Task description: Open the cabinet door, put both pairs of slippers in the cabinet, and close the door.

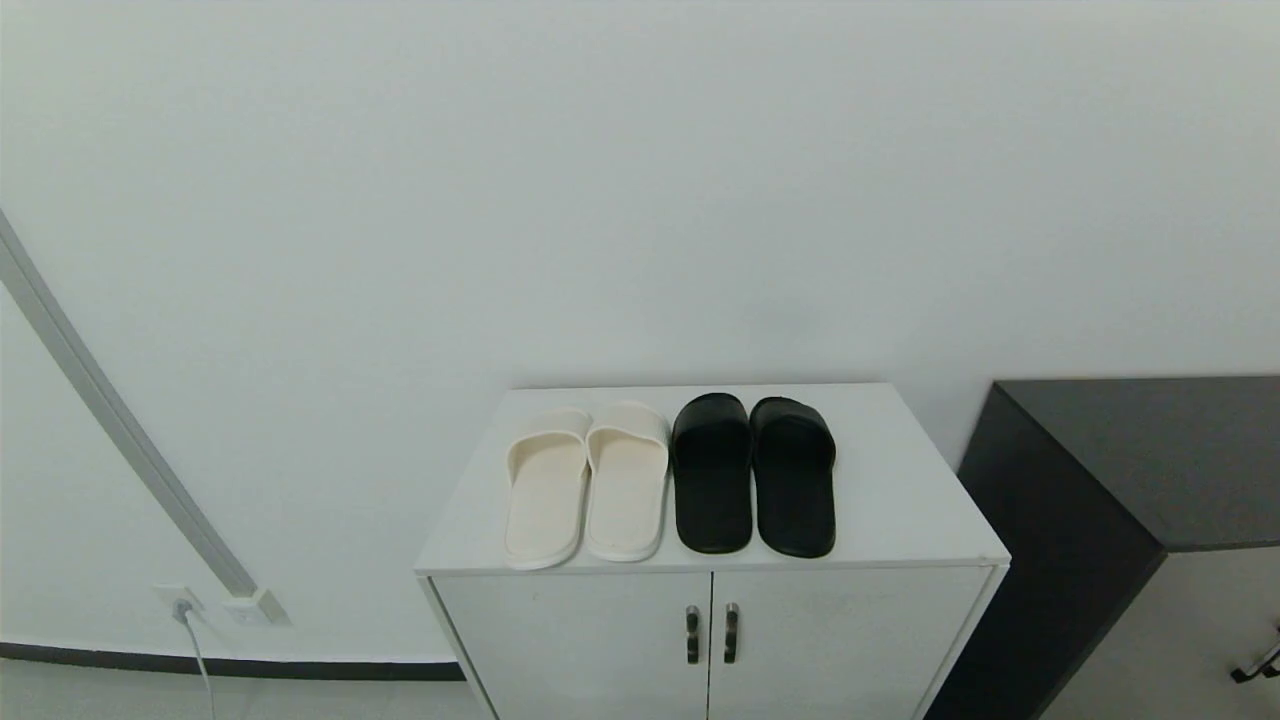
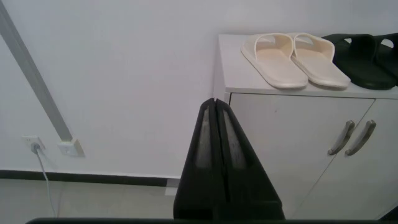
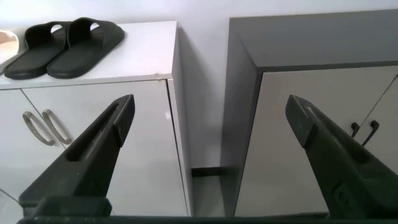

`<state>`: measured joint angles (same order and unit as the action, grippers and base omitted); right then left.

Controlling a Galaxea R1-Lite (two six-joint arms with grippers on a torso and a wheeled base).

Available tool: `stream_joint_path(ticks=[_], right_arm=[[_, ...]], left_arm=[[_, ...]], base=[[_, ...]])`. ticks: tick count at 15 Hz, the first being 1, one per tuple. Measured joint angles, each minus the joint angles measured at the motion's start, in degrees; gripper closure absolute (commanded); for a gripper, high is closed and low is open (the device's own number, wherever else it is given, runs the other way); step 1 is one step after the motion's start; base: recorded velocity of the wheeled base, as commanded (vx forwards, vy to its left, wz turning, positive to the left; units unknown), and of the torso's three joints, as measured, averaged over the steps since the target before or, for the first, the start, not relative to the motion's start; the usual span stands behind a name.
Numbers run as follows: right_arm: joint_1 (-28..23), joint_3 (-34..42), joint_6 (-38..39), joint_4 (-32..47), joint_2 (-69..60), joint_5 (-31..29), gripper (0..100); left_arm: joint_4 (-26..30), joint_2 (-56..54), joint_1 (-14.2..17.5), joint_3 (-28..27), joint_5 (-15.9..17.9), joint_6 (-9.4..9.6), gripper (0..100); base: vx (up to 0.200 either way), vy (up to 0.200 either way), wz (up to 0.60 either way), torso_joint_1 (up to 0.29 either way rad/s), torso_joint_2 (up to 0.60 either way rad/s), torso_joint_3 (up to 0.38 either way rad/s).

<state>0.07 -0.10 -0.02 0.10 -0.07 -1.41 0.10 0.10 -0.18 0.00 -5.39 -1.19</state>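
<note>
On top of the white cabinet, both pairs sat side by side: white slippers on the robot's left, black slippers on its right. The two pairs were just about touching, heels at the front edge. Both doors were shut and nothing was stowed, so I read it as step one: door opening.

Left jaws were clenched together with nothing in them, low and off the cabinet's left front corner. Right jaws were spread wide and empty, facing the gap between the white cabinet and the dark cabinet.

Risks as I saw them:
- Left door handle and right door handle sat just beside each other. A sloppy approach could hook both, or wedge between them and slip off.
- Left jaws would need to release first (shut like that, they'd just shove the door).
- Dark cabinet stood just beside the right-hand side. The right door swinging out, or the arm following it, could clip it.
- Heels were at the lip of the top. An arm rising past the front could brush a slipper onto the floor.
- Pairs were packed tight: grabbing one could drag its neighbour, or lift one slipper and leave its mate.
- Slippers looked soft and light, likely to flex or slide in a pinch.
</note>
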Motion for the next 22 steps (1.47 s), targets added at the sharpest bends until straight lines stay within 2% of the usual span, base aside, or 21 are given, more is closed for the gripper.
stream_joint_path(ticks=[8, 9, 12, 15, 18, 22], right_arm=[[0.02, 0.00, 0.21, -0.61, 0.00, -0.13, 0], [0.02, -0.83, 0.98, -1.38, 0.07, -0.35, 0], [0.50, -10.48, 5.19, 1.12, 3.46, -0.82, 0], [3.86, -11.34, 5.22, 2.77, 12.50, 0.55, 0], [7.63, -10.59, 5.17, -5.38, 26.04, 1.28, 0], [12.32, -13.35, 5.30, -21.36, 48.14, 0.73, 0]], left_arm=[[0.00, 0.00, 0.00, 0.00, 0.04, -0.20, 100], [0.00, 0.00, 0.00, 0.00, 0.04, -0.15, 100], [-0.02, 0.00, 0.00, 0.00, 0.06, -0.11, 100], [0.00, 0.00, 0.00, 0.00, 0.06, -0.11, 100], [0.00, 0.00, 0.00, 0.00, 0.06, -0.11, 100], [0.00, 0.00, 0.00, 0.00, 0.13, -0.11, 100]], base=[[0.000, 0.000, 0.00, 0.000, 0.00, 0.000], [0.000, 0.000, 0.00, 0.000, 0.00, 0.000], [0.000, 0.000, 0.00, 0.000, 0.00, 0.000], [0.000, 0.000, 0.00, 0.000, 0.00, 0.000], [0.000, 0.000, 0.00, 0.000, 0.00, 0.000], [0.000, 0.000, 0.00, 0.000, 0.00, 0.000]])
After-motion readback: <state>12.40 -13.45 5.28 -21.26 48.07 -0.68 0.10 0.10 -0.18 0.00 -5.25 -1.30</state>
